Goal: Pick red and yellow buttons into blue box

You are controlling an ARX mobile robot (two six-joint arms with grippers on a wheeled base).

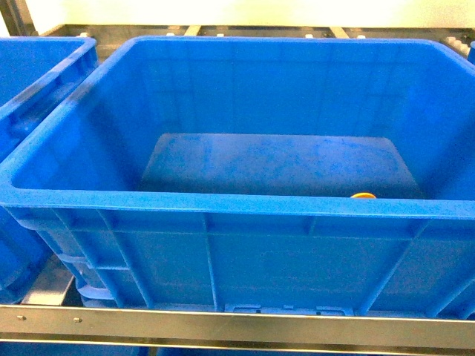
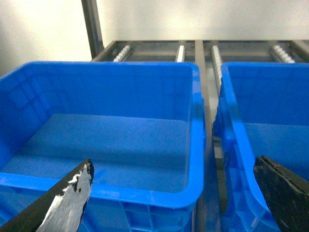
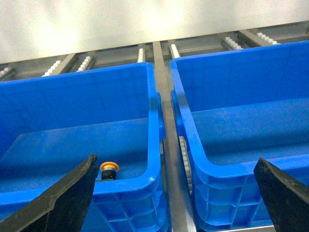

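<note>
The blue box (image 1: 223, 202) fills the head view, deep with a thick rim. A yellow button (image 1: 363, 196) lies on its floor by the near wall, only its cap showing over the rim. In the right wrist view the same yellow button (image 3: 108, 169) sits in the near right corner of the blue box (image 3: 130, 181), cap on a black base. The red button is out of view. My right gripper (image 3: 176, 160) hangs open in front of the rims, empty. My left gripper (image 2: 174, 163) is open and empty too, before the blue box (image 2: 231, 121) and its neighbour. Neither gripper shows in the head view.
A second blue crate (image 1: 44, 81) stands left of the box, its floor bare in the left wrist view (image 2: 145, 193). A third crate (image 3: 231, 164) stands to the right. All rest on a metal roller rack (image 3: 169, 159) with a front rail (image 1: 237, 326).
</note>
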